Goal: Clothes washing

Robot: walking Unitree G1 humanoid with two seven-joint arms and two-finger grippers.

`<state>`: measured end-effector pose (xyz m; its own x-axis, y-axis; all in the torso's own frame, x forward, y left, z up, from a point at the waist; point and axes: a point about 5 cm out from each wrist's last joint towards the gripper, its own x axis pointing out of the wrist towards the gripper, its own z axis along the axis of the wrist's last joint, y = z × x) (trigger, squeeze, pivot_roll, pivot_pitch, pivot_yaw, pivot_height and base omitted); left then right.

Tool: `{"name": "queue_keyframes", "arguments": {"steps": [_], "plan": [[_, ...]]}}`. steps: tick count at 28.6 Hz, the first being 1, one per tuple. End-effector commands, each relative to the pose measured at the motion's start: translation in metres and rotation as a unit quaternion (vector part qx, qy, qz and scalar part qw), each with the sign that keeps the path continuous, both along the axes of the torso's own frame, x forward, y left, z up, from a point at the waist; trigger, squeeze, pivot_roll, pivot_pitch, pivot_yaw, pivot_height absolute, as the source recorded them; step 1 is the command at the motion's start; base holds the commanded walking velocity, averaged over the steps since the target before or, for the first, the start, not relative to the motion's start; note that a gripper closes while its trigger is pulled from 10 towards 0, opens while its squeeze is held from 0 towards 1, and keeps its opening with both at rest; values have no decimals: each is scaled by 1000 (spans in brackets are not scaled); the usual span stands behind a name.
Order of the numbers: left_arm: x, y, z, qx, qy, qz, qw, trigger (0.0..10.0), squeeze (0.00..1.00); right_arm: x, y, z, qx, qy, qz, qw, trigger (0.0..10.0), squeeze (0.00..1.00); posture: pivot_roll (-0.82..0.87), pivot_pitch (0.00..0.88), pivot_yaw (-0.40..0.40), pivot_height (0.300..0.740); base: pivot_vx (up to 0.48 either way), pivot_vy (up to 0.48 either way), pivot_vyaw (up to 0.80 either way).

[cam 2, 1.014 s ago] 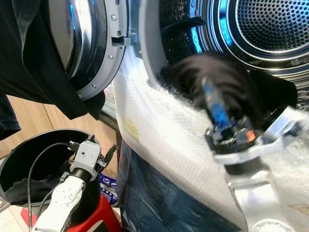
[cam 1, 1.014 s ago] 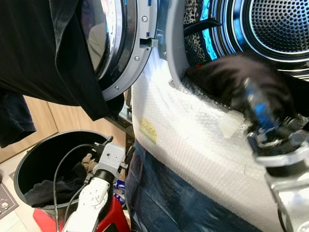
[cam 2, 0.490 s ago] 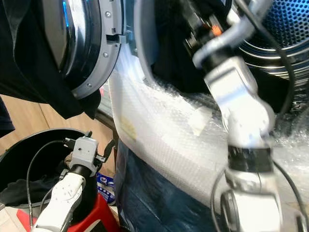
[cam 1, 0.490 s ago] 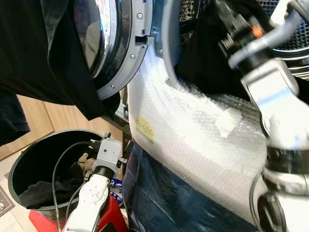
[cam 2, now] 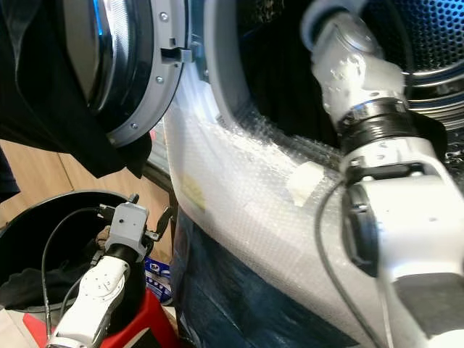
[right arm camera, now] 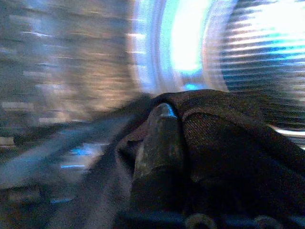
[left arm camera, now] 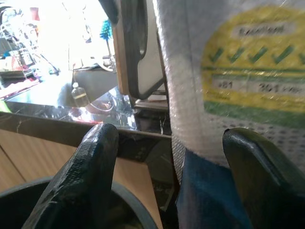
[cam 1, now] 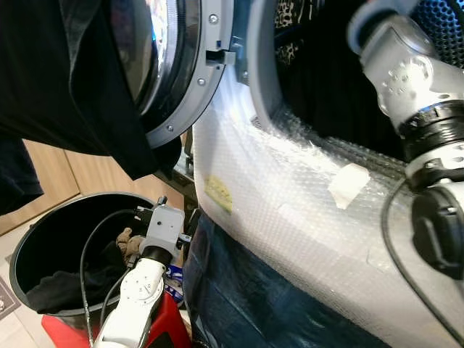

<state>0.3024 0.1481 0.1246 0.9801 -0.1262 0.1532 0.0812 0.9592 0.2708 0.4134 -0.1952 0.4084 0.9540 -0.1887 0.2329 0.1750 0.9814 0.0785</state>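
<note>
The washing machine's drum (cam 2: pixel 435 36) stands open, lit blue inside. My right arm (cam 1: pixel 406 65) reaches up into its mouth. In the right wrist view my right gripper (right arm camera: pixel 176 119) is shut on a dark garment (right arm camera: pixel 228 143), whose cloth folds over one finger (right arm camera: pixel 159 138). The garment's dark mass hangs at the drum opening (cam 1: pixel 326 94). My left gripper (left arm camera: pixel 167 143) is open with nothing between its fingers. It hangs low beside the washer's front, above a black bin (cam 1: pixel 43 217) holding dark clothes (cam 1: pixel 51 290).
The round door (cam 1: pixel 196 65) is swung open to the left, with a black garment (cam 1: pixel 65 87) draped over it. Bubble wrap (cam 1: pixel 290 217) covers the washer's front, a blue cover (cam 1: pixel 246 297) below it. A red object (cam 1: pixel 170 326) sits under my left arm.
My right arm has pushed up and deeper into the drum, carrying the dark garment off the bubble-wrapped lip. The left arm has stayed over the bin.
</note>
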Motion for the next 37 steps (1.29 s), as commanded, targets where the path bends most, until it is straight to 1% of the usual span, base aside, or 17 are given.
{"name": "queue_keyframes", "arguments": {"steps": [1, 2, 4, 5, 8, 9, 10, 12, 13, 17, 20, 26, 28, 31, 35, 36, 37], "plan": [[3, -4, 5, 3, -9, -5, 1000, 10000, 0, -6, -4, 21, -41, -26, -28, 998, 5490, 0, 48, 0, -145, 740, 0, 0, 0], [3, -4, 5, 1, -9, -4, 1000, 10000, 0, -4, -2, 17, -31, -18, -20, 999, 10000, 0, 42, 0, -139, 740, 0, 0, 0], [3, -4, 4, 1, -5, -1, 1000, 10000, 0, 0, 2, 6, -45, 0, -12, 999, 10000, 0, 37, 0, -133, 740, 0, 0, 0], [2, -6, 2, 5, -2, -5, 1000, 10000, 0, 4, 5, -8, -72, 20, -2, 997, 10000, 0, 38, 0, -130, 740, 0, 0, 0], [3, -8, 1, 9, 0, -9, 1000, 10000, 0, 8, -3, -35, -57, 54, -8, 997, 10000, 0, 36, 0, -125, 740, 0, 0, 0], [3, -8, 1, 9, 0, -9, 1000, 10000, 0, 8, -3, -35, -57, 54, -8, 997, 10000, 0, 36, 0, -125, 740, 0, 0, 0], [7, -10, 4, 6, -5, -10, 1000, 10000, 0, 9, -9, -47, -37, 67, -17, 997, 10000, 0, 31, 0, -126, 740, 0, 0, 0], [10, -13, 6, 12, -10, -13, 1000, 10000, 0, 9, -12, -48, -43, 69, -24, 996, 10000, 0, 29, 0, -137, 740, 0, 0, 0], [11, -15, 7, 15, -13, -16, 1000, 10000, 0, 9, -14, -50, -42, 70, -28, 996, 10000, 1000, 35, 0, -141, 740, 0, 0, 0], [11, -17, 9, 9, -17, -18, 1000, 10000, 0, 10, -9, -51, -30, 69, -18, 997, 10000, 1000, 21, 0, -122, 740, 0, 0, 0], [9, -12, 9, 20, -16, -23, 999, 10000, 0, 10, -4, -45, -48, 60, -17, 997, 10000, 1000, 26, 0, -107, 740, 0, 0, 0], [14, 0, 14, 34, -21, -20, 999, 10000, 0, 9, -12, -50, -75, 66, -49, 994, 10000, 1000, 53, 0, -65, 740, 0, 0, 0], [12, 11, 20, 38, -25, -16, 999, 10000, 0, 9, -16, -57, -59, 73, -52, 994, 10000, 1000, 43, 0, -34, 740, 0, 0, 0], [6, 18, 15, 52, -8, -16, 998, 10000, 0, 8, -10, -45, -80, 51, -55, 994, 10000, 1000, 52, 0, -19, 740, 0, 0, 0], [6, 16, 18, 48, -15, -13, 999, 10000, 0, 4, -1, -17, -77, 2, -50, 996, 10000, 1000, 77, 0, -32, 740, 0, 0, 0], [5, 15, 18, 47, -15, -14, 999, 10000, 0, 3, -1, -14, -88, -4, -57, 994, 10000, 0, 76, 0, -31, 740, 0, 0, 0], [3, 15, 18, 46, -14, -14, 999, 10000, 0, 2, -1, -10, -102, -11, -68, 992, 10000, 0, 74, 0, -28, 740, 0, 0, 0]]}}
